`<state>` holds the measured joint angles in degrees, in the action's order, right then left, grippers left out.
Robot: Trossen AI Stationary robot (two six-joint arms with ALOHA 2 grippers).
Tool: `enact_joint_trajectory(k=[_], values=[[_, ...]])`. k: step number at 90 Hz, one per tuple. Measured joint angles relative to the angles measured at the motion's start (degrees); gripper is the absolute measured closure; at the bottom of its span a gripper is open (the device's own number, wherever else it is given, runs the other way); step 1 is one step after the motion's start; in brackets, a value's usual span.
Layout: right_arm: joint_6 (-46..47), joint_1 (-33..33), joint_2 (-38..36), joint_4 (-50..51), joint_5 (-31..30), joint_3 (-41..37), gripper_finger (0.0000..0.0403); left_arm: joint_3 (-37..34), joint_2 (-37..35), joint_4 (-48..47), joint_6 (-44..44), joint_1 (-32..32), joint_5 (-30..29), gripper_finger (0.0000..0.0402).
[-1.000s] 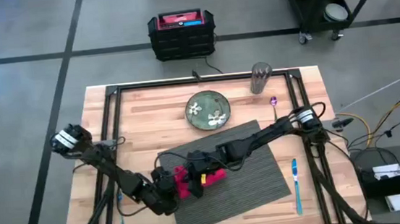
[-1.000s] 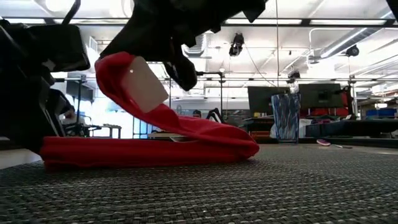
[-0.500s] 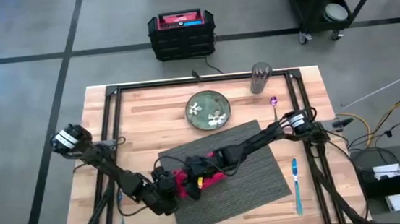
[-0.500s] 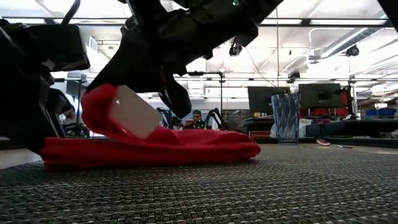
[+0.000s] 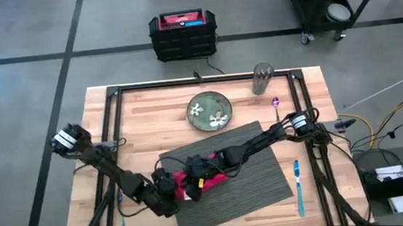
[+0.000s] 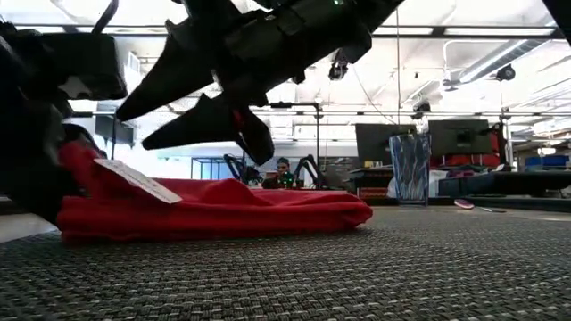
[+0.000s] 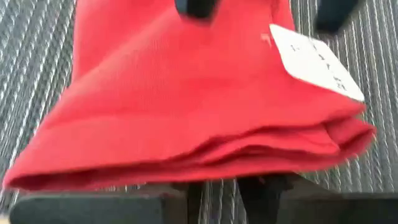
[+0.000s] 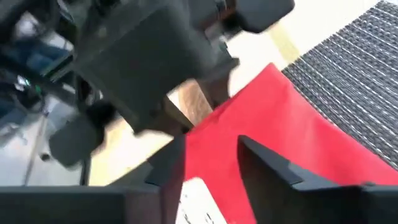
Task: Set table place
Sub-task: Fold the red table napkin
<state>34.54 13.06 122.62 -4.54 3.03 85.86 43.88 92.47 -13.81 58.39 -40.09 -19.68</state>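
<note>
Lying folded on the left part of the dark grey ribbed rectangular placemat (image 5: 233, 177), the red cloth napkin (image 5: 187, 185) rested flat, with its white tag (image 6: 138, 181) draped over the top fold toward the left arm. The placemat sat at an angle on the near half of the large light-wood butcher-block table (image 5: 151, 125), which carried a black metal rail frame.

The right gripper (image 6: 156, 125) hovered just above the napkin in the low view, its two fingers spread apart and holding nothing; the right wrist view showed the same fingers parted over the red cloth. The left gripper (image 5: 170, 192) sat at the napkin's left edge, at the placemat's left border. In the left wrist view its fingers (image 7: 261, 190) lay at the folded edge of the cloth, but whether they clamped the fabric could not be determined.

Beyond the placemat stood a round green plate with white flower pattern (image 5: 210, 111), touching or just beside the placemat's far edge. A tall grey ribbed tumbler (image 5: 262, 78) stood near the far rail, and a small purple-headed spoon (image 5: 276, 103) lay beside it. A blue-handled utensil (image 5: 299, 186) lay on the bare wood right of the placemat
</note>
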Motion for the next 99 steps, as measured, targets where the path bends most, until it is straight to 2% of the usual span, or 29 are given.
enact_joint_trajectory(k=[12, 20, 26, 34, 38, 43, 50, 59, 66, 74, 85, 99], values=[[-8.4, -1.6, -5.0, 8.3, 4.0, 0.0, 0.0212, 3.9, -3.7, -9.1, 6.6, -0.9, 9.0, 0.0326], [-15.7, -2.0, -9.3, 18.7, 4.3, 0.1, 0.0202, 6.9, -6.1, -13.2, 9.7, -2.3, 9.8, 0.0326], [-21.7, -1.7, -12.1, 27.5, 4.5, 0.0, 0.0198, 9.2, -7.6, -13.4, 8.1, -3.5, 4.3, 0.0326], [-27.0, -0.7, -15.4, 30.9, 4.5, -2.8, 0.0197, 10.6, -8.5, -10.7, 2.2, -4.8, -11.6, 0.0326], [-28.6, -0.3, -16.6, 27.6, 4.5, -5.5, 0.0198, 10.6, -8.2, -7.8, -0.1, -4.7, -17.8, 0.0326], [-29.6, 0.0, -16.8, 19.7, 4.6, -10.3, 0.0201, 9.7, -7.6, -4.4, -2.3, -3.6, -20.1, 0.0326], [-29.6, 0.2, -16.4, 4.2, 4.9, -17.8, 0.0206, 8.1, -5.4, -0.7, -3.7, -1.5, -18.9, 0.0326], [-29.1, 0.3, -13.4, -19.7, 4.7, -25.7, 0.0215, 6.7, -1.3, -0.4, -3.4, -0.1, -16.4, 0.0326], [-28.5, 0.3, -9.7, -31.5, 4.5, -29.2, 0.0222, 6.2, 1.4, 0.0, -2.0, 0.0, -12.2, 0.0326], [-28.6, 0.0, -6.6, -31.7, 4.4, -30.3, 0.0231, 6.1, 4.4, 0.3, 0.0, 0.0, -6.5, 0.0326], [-31.0, -0.4, -5.7, -24.1, 4.3, -30.3, 0.0244, 6.2, 6.8, 1.1, 2.4, -1.0, -0.2, 0.0326], [-33.8, -0.6, -7.3, -17.4, 3.3, -30.2, 0.0263, 6.3, 6.8, 1.4, 3.5, -3.3, 0.2, 0.0326]])
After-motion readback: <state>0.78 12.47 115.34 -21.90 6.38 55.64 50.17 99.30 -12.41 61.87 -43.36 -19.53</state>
